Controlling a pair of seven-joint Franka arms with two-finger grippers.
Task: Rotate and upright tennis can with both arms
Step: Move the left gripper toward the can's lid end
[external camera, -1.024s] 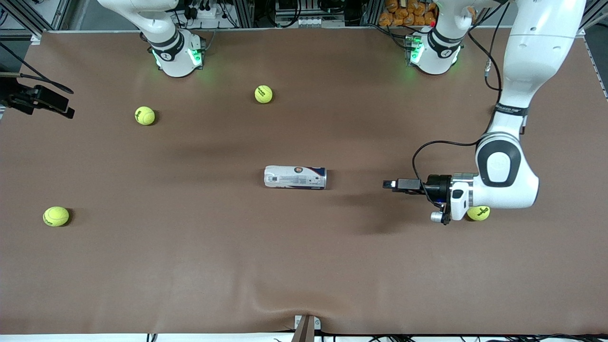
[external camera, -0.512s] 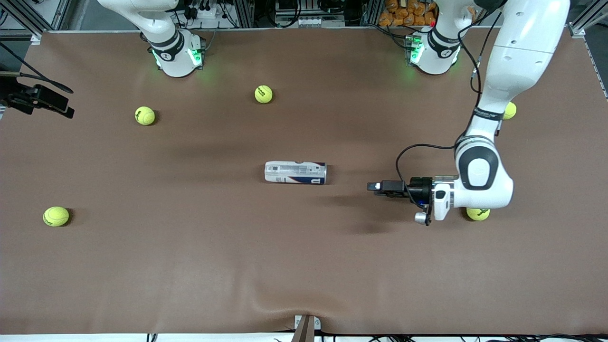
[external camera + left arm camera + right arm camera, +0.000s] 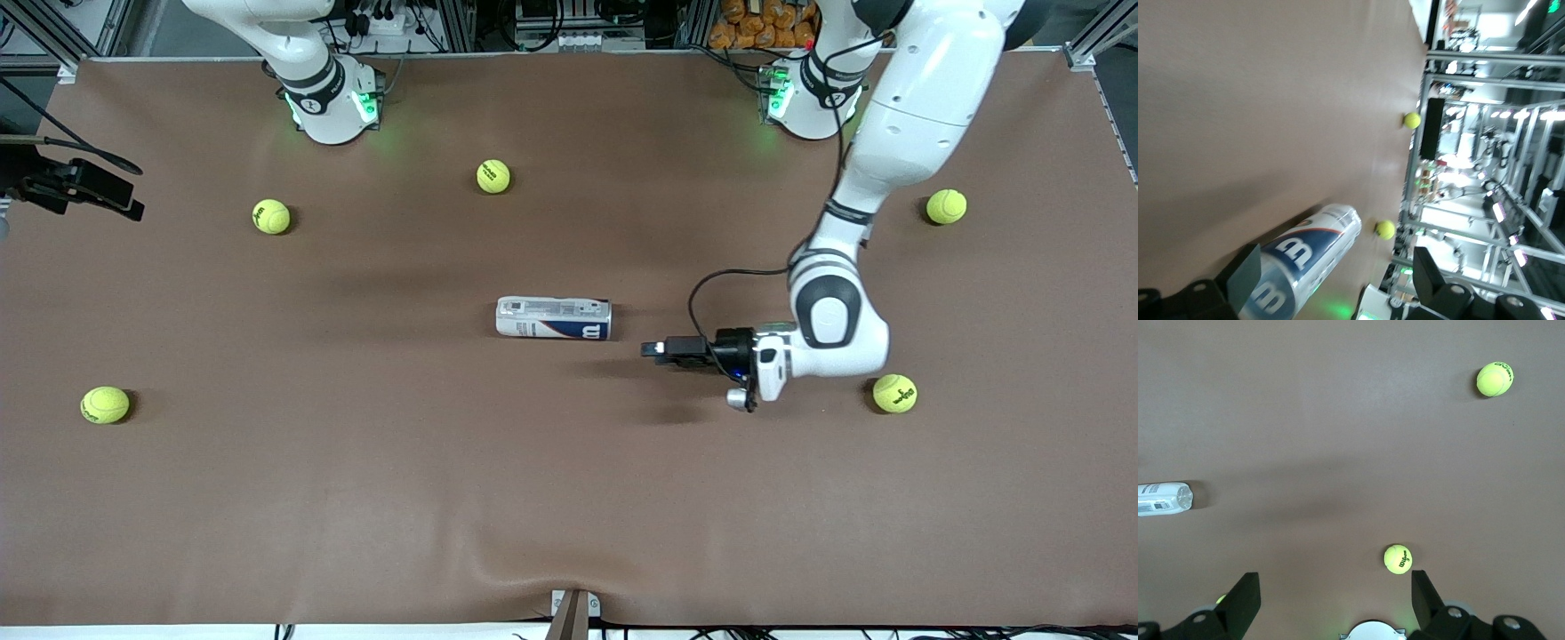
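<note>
Five tennis balls [image 3: 492, 176] scattered around lying tennis can [image 3: 553, 318]; left end effector [image 3: 653, 349] wide beside it; right end effector [image 3: 1331, 607] wide.

A brown covering is spread over the whole surface [image 3: 569, 498]. The tennis can [image 3: 553, 318] is seen lying on its side near the middle of the surface. Five yellow-green balls are scattered on it: one [image 3: 492, 176] toward the edge where the bases stand, one [image 3: 270, 216] and one [image 3: 105, 404] toward the right arm's end, and one [image 3: 946, 206] and one [image 3: 893, 393] toward the left arm's end. All are well apart from the can.
</note>
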